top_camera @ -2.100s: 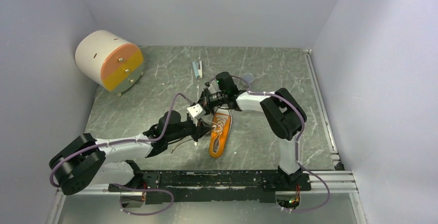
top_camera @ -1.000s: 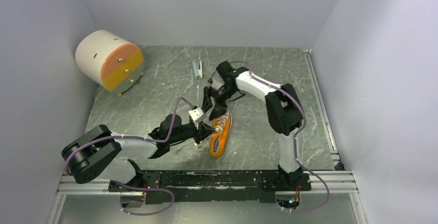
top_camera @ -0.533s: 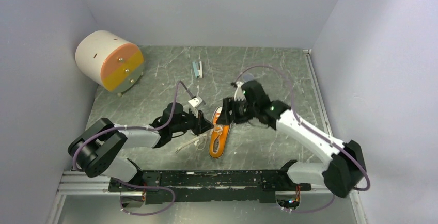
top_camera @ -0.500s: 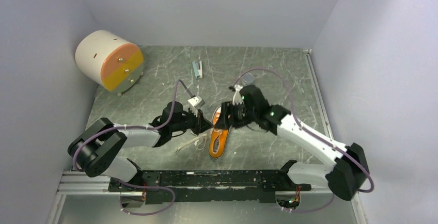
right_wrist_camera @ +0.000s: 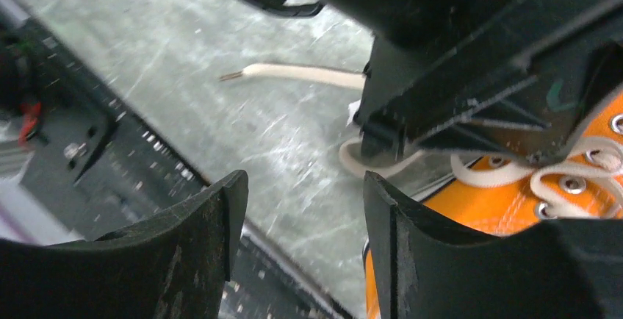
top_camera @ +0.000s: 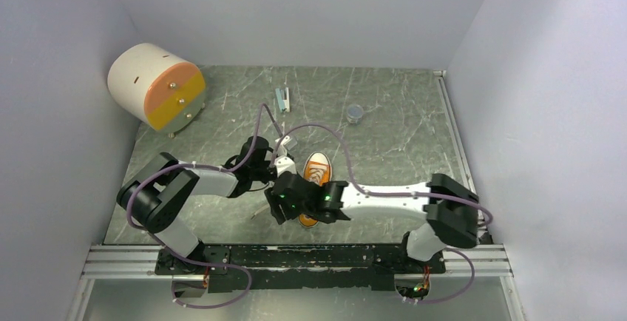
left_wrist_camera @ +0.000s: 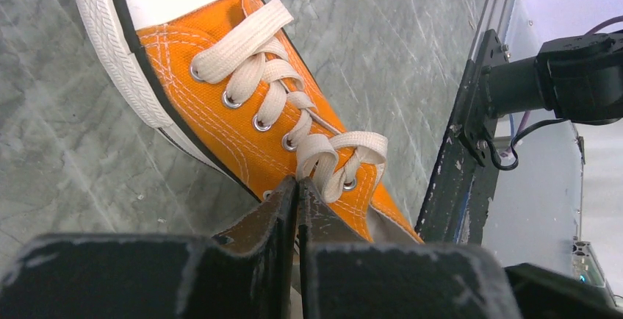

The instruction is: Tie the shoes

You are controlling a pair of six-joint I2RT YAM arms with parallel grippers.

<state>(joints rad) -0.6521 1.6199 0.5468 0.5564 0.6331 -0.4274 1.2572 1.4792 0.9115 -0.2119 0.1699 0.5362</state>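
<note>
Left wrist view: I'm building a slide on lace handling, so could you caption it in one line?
Left gripper, shut, pinches a white lace where it leaves the orange sneaker.

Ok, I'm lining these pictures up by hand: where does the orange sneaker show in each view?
Top external: the orange canvas sneaker with white toe cap lies centre, toe pointing away, middle hidden.
Left wrist: it fills the upper middle, toe at top left.
Right wrist: lower right corner, only the laced part showing.
Shared landmark: the black rail at the near edge.
</note>
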